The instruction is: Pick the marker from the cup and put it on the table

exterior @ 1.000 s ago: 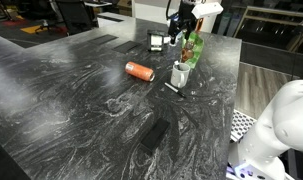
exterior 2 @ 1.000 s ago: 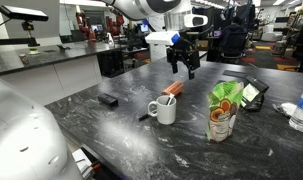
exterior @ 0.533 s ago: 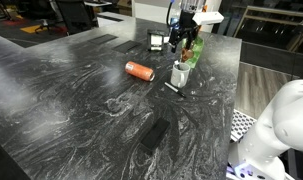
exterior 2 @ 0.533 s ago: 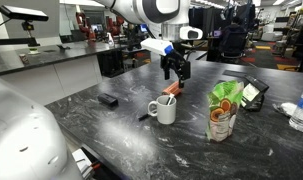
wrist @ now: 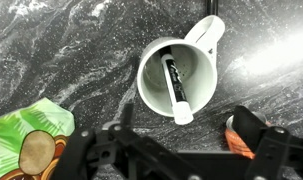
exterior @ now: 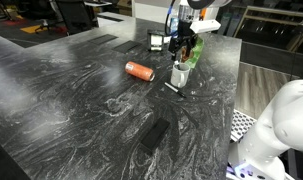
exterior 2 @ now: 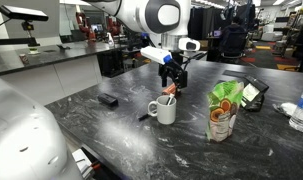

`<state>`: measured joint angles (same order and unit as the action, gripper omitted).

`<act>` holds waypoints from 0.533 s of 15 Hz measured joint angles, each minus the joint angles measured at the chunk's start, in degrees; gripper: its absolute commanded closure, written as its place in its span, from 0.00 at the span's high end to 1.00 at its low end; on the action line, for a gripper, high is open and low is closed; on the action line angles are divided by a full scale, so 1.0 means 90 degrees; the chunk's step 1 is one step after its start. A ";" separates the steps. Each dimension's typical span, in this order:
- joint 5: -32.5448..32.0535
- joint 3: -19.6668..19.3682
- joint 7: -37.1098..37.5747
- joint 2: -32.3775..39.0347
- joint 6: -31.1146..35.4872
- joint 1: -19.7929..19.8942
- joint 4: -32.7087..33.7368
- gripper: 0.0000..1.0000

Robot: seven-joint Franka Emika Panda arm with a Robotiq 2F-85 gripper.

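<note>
1. My claw (exterior 2: 171, 77) hangs in the air right over the white cup (wrist: 149, 82).
2. The claw is wide open. It has hold of nothing and touches nothing.
3. In the wrist view I look straight down into the cup. The 2 dark fingers show at the bottom edge, 1 on each side.
4. The black marker (wrist: 176, 85) is inside the cup. It leans on a slant, and its pale end rests against the rim on the side near the claw.
5. The cup stands upright on the black table (exterior: 71, 100) with the grey swirls. It has a handle that points away from the claw in the wrist view.
6. An orange can (exterior: 139, 70) lies on its side near the cup.
7. A green snack bag (exterior 2: 223, 110) stands just beside the cup, on the other side from the can.
8. A thin dark stick (exterior: 172, 88) lies flat on the table by the foot of the cup. I cannot tell what it is.
9. A flat black thing (exterior: 154, 135) lies on the table, well apart from the cup.
</note>
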<state>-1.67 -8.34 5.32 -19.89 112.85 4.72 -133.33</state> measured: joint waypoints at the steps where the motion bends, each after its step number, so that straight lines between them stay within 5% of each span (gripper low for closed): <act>1: 0.0000 0.0014 -0.0002 0.0036 0.0000 0.0000 -0.0002 1.00; 8: -0.0022 0.0051 -0.0055 0.0296 0.0012 -0.0002 -0.0002 1.00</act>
<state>-1.87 -7.89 4.83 -17.23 112.96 4.70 -133.35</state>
